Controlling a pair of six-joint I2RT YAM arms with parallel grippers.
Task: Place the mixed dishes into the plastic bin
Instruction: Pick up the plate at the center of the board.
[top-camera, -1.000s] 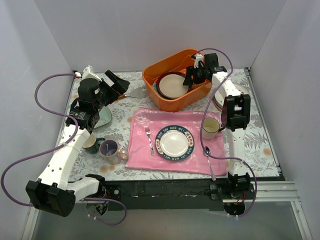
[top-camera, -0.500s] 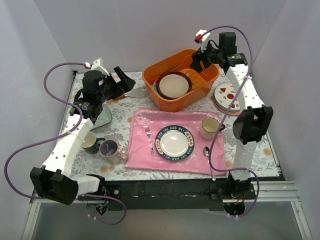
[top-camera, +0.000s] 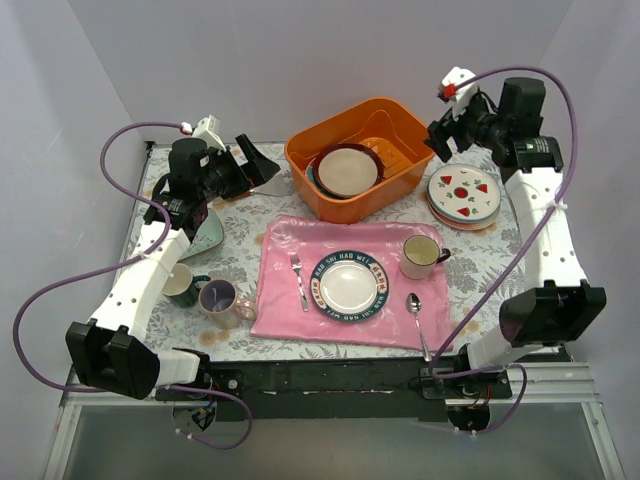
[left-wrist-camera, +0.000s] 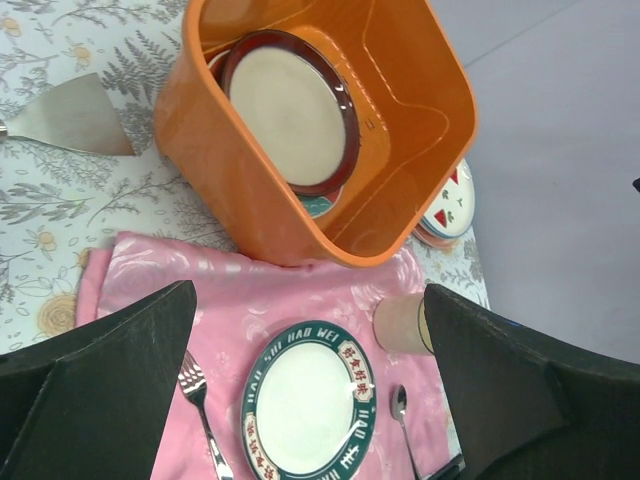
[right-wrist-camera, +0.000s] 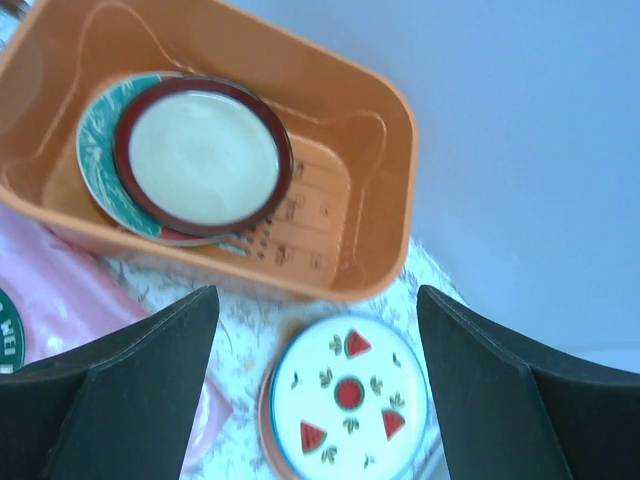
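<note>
Both tools are wide open with nothing in them. The left tool (top-camera: 250, 165) hangs over the worktop (top-camera: 250, 250) just left of the orange bin (top-camera: 370, 200), and the right tool (top-camera: 440, 140) is up by its right end. A pinkish plate (top-camera: 346, 168) lies on a teal plate (top-camera: 313, 180) inside the bin, the fruit plate (top-camera: 465, 192) sits on the worktop beside it, and the green mug (top-camera: 182, 285) and lavender mug (top-camera: 220, 298) are out by the left arm.

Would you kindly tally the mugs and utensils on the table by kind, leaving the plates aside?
mugs: 3 (dark green mug, lavender-lined mug, cream mug)
fork: 1
spoon: 1
spatula: 1
total: 6
</note>
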